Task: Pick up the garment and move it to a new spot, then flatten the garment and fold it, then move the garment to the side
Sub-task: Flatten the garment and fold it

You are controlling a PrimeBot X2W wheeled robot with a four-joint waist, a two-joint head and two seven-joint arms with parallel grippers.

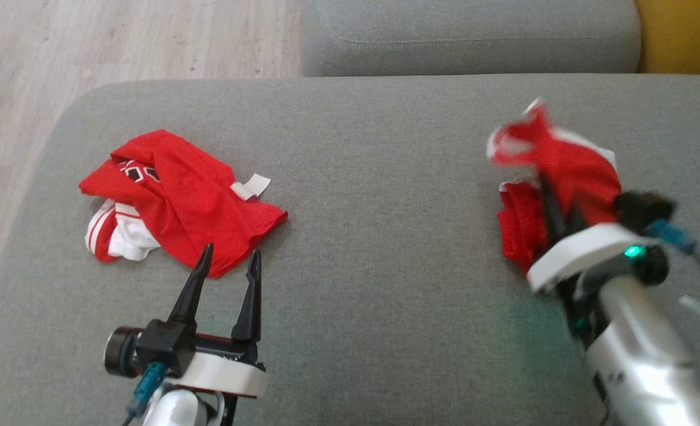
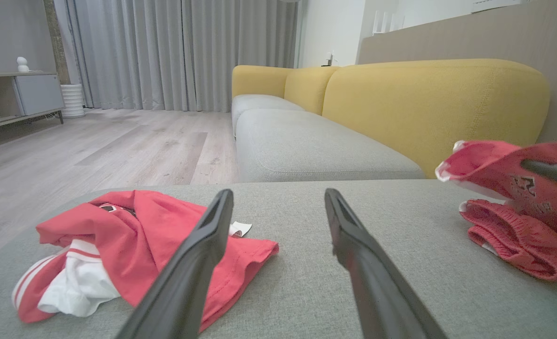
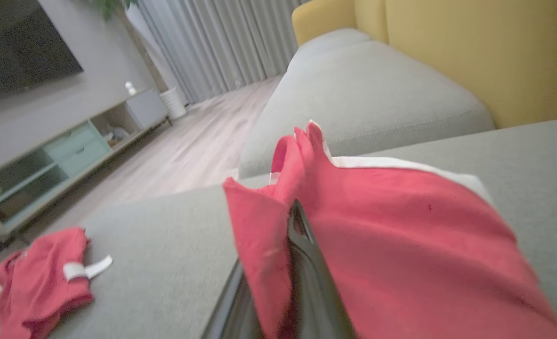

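Pinching the red garment (image 1: 568, 160), the right gripper (image 1: 554, 198) is blurred from the head camera, clearer at its wrist; the left gripper (image 1: 231, 253) stands spread.

Prints on the left garment (image 1: 184, 201) and the right garment (image 1: 568, 165) are visible in the left wrist view.

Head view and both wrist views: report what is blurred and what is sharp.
Head view: right tool and held red garment motion-smeared, left tool crisp; left wrist view: loose red garment sharp; right wrist view: held red garment and cabinet soft, streaked.
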